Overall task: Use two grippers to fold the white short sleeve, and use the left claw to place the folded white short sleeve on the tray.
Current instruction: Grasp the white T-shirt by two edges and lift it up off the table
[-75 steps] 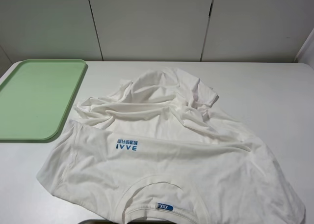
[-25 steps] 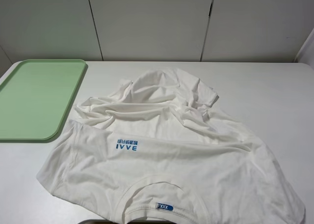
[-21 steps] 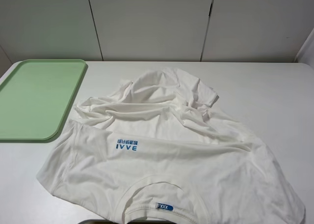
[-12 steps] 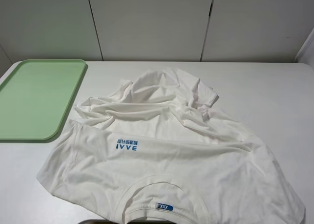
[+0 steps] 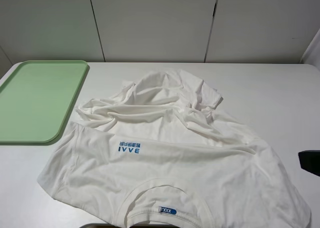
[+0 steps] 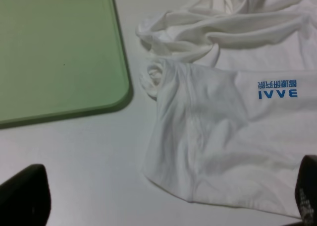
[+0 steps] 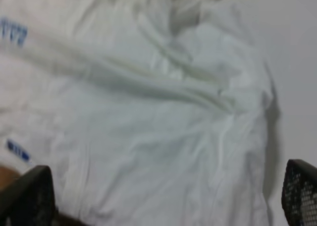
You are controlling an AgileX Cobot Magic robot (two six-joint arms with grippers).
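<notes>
The white short sleeve is thin, matt, cotton-like cloth, soft and creased, with a blue print lying flat on it. Beside it the tray looks like smooth pale green plastic with a dull sheen, and the worktop is smooth, matt white.

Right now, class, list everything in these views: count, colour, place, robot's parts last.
white T-shirt: one, white with blue print, crumpled across mid-table.
tray: one, pale green, table's left, beside the shirt.
table: one, white, under both.
wall panels: several, off-white, behind the table.
left fingers: two, black, open, over the table by a sleeve.
right fingers: two, black, open, over the shirt's right side.
</notes>
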